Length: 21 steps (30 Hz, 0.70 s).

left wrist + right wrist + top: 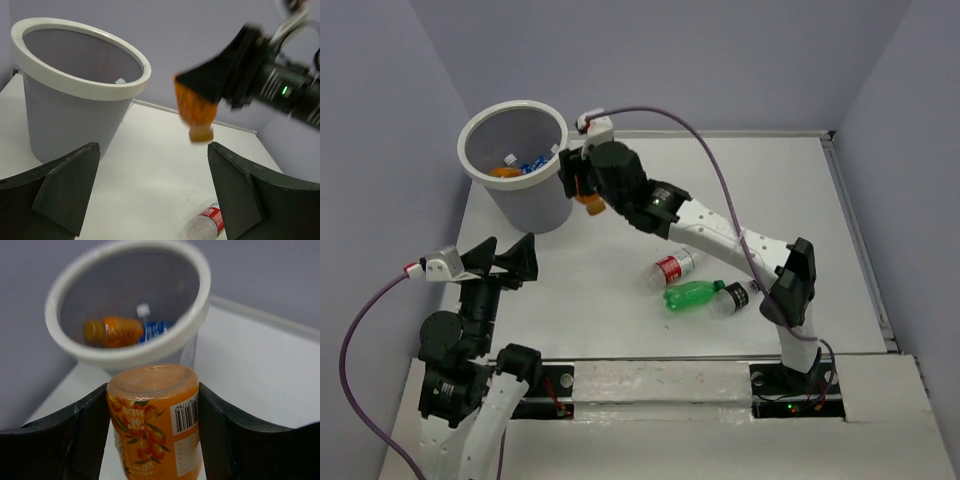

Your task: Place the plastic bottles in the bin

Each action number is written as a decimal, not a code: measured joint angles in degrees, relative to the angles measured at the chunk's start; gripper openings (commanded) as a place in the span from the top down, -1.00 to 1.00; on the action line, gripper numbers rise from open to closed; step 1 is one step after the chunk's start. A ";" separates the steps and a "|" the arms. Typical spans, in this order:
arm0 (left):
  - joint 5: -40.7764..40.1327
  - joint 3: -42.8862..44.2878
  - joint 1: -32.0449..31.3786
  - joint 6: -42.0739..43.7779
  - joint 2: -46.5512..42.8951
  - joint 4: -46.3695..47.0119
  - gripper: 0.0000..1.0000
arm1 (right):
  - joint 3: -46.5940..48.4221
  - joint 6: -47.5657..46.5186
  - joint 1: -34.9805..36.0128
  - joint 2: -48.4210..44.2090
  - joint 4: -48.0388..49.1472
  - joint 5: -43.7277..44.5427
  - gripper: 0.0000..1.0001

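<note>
- Beside the rim of the bin (85, 86), an orange bottle (196, 107) is being held clenched across its body by the right gripper (152, 407), cap downward, not yet over the opening.
- Inside the bin, a second orange bottle (503, 171) and a blue-labelled bottle (532, 165) are lying.
- Well apart from the bin, a red-labelled bottle (672, 268), a green bottle (692, 294) and a dark-labelled bottle (732, 300) are lying close together on the table (620, 335).
- The left gripper (505, 262) is being held spread wide, grasping nothing.
- The bottles are being judged light, thin-walled and smooth, so a mild squeeze across the labelled middle is being favoured.
</note>
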 measured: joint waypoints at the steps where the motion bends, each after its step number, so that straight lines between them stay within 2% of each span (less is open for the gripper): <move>1: -0.04 0.00 -0.31 -0.02 -0.46 -0.48 -0.98 | 4.13 -1.18 -1.31 0.15 0.46 -0.74 0.08; 5: 0.66 -0.15 -1.68 -0.09 -2.45 -1.38 -0.98 | 24.37 -4.33 -5.44 6.05 4.00 -4.55 0.10; 7: 1.62 -0.15 -1.86 -0.17 -2.97 -1.29 -0.98 | 35.15 -5.01 -7.39 10.97 9.35 -6.91 0.10; 10: 3.58 -0.17 -2.03 -0.63 -3.02 -1.29 -0.98 | 37.07 -4.50 -8.55 14.01 18.49 -10.21 0.10; 15: 6.14 -1.49 -2.43 -2.12 -2.97 -0.85 -0.98 | 35.26 1.66 -9.25 21.20 34.82 -14.69 0.12; 18: 6.93 -2.67 -2.60 -2.91 -2.97 -1.03 -0.98 | 41.20 5.86 -9.49 29.79 40.33 -15.41 0.14; 21: 7.30 -2.93 -2.86 -3.30 -2.95 -1.22 -0.98 | 41.22 8.94 -9.53 34.36 43.45 -15.10 0.15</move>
